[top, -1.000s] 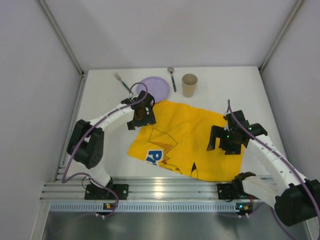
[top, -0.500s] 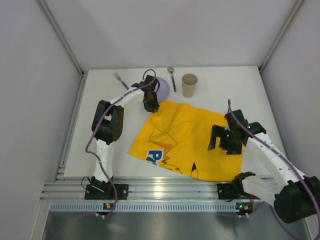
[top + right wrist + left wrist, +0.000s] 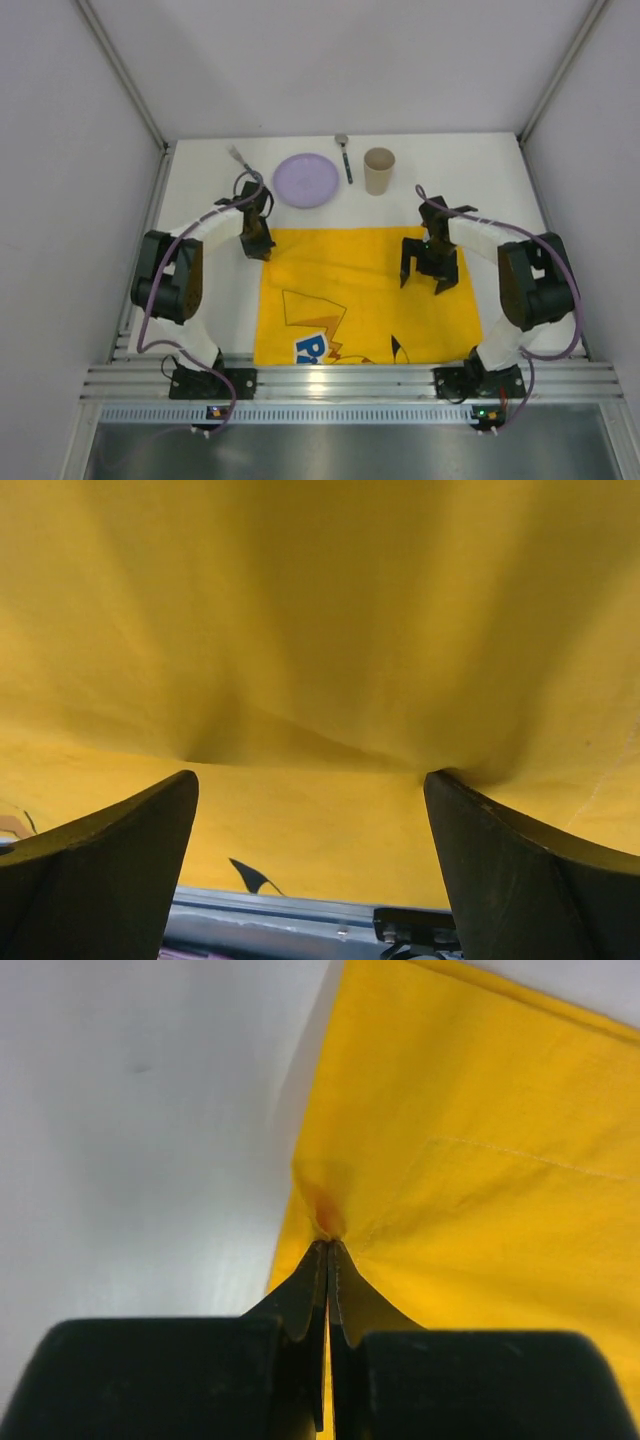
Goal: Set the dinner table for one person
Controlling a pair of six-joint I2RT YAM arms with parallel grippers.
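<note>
Dinner table (image 3: 450, 165) is the big white top filling the enclosure, with everything sitting on it; it shows as bare white to the left of the cloth in the left wrist view (image 3: 150, 1110). Yellow cartoon-print mat (image 3: 360, 290) lies flat on the near-centre of the table, its near edge by the arm rail (image 3: 330, 380), blue and black print at its near side. Left gripper (image 3: 258, 245) is at the mat's far-left corner, fingers pressed together and pinching the yellow fabric. The left wrist view shows the two black tips (image 3: 328, 1245) meeting on a small puckered fold right at the mat (image 3: 480, 1160) edge. Right gripper (image 3: 425, 280) is over the mat's right part, a bit in from the far-right corner, jaws spread wide and holding nothing. In its wrist view (image 3: 310, 780) the two dark fingers (image 3: 100, 850) stand apart at the cloth (image 3: 320, 610), with a soft crease running between them; can't tell how hard they press. Along the far side, off the mat: purple plate (image 3: 306, 180), just beyond the mat's far edge, tan cup (image 3: 379, 170) upright to its right, dark-handled spoon (image 3: 344, 157) between the two, dark-handled fork (image 3: 242, 161) left of the plate.
</note>
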